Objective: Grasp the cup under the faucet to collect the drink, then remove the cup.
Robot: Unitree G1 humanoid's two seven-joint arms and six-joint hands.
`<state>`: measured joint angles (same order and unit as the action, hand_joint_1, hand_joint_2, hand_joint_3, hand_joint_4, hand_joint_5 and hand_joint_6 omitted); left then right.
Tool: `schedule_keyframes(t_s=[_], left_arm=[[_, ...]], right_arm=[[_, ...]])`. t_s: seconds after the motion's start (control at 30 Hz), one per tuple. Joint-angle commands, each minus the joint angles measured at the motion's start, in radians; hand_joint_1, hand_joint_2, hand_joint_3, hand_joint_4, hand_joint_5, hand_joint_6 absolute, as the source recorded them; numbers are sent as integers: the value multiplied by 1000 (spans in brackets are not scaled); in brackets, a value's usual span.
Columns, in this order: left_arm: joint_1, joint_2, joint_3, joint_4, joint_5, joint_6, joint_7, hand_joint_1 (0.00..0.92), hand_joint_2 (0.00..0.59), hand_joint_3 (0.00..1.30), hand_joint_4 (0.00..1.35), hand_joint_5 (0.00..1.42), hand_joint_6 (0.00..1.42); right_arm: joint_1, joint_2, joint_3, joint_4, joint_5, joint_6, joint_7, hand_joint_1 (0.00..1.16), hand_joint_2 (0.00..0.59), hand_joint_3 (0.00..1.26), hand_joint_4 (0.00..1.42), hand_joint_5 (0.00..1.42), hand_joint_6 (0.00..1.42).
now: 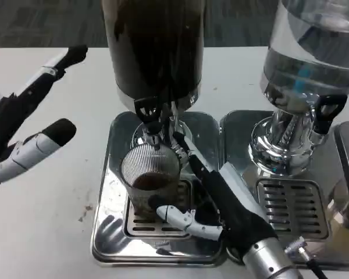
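A clear ribbed cup (pixel 149 179) with dark drink in its lower part stands on the drip grate under the black faucet (pixel 149 114) of the dark drink dispenser (pixel 154 49). My right hand (pixel 206 195) wraps around the cup from the right, one finger behind it and one curled across its front base. My left hand (pixel 29 125) hovers at the left over the bare table with fingers spread, holding nothing.
The cup's metal drip tray (pixel 107 232) sits in the middle of the white table. A second dispenser (pixel 305 64) with clear liquid and its own tray (pixel 291 206) stands to the right. Small brown stains (pixel 84 212) mark the table left of the tray.
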<state>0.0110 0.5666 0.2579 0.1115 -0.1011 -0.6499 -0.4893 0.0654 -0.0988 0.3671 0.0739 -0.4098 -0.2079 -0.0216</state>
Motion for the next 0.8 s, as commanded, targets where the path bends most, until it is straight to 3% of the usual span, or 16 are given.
schedule_keyframes(t_s=[0.03,0.53,0.8], left_arm=[[25,7,6,10,22,14,18,0,123,86,0,26,44],[34,3,-4,53,37,10,15,0,152,134,0,38,42],[32,3,-7,71,40,11,16,0,168,174,17,50,54]], right_arm=[[-24,2,5,16,-3,-20,-1,589,233,0,0,0,17],[-51,-1,20,50,-16,-10,11,567,209,0,0,0,3],[-68,8,16,73,21,-13,43,570,198,0,0,0,9]])
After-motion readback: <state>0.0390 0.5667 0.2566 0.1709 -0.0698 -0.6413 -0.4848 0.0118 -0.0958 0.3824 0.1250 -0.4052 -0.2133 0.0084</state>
